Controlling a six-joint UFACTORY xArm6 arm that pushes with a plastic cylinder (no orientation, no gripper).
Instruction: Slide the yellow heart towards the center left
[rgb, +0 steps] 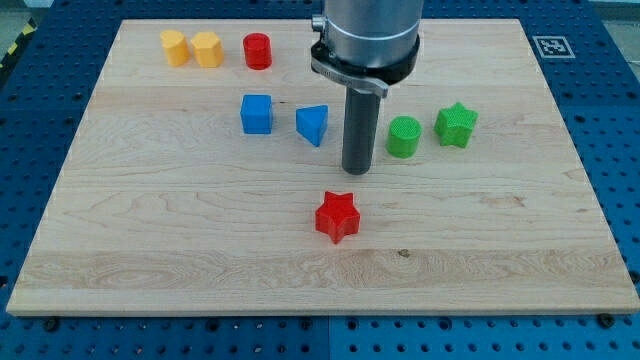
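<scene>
Wooden board (150, 250). My tip (358, 170): bare rod, no jaws, holding nothing. Just right: green cylinder (404, 136), green star (456, 124). Left: blue triangle (313, 124), blue cube (257, 113). Below: red star (337, 216). Far upper left: red cylinder (258, 50), yellow heart (207, 48), yellow block (175, 47).

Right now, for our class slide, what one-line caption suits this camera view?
My tip rests between the blue triangle and green cylinder, far from the yellow heart near the board's top-left corner.

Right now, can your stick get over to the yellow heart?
Probably yes. My tip is between the blue triangle and green cylinder; the yellow heart sits up-left, though the blue blocks partly crowd a straight path.
</scene>
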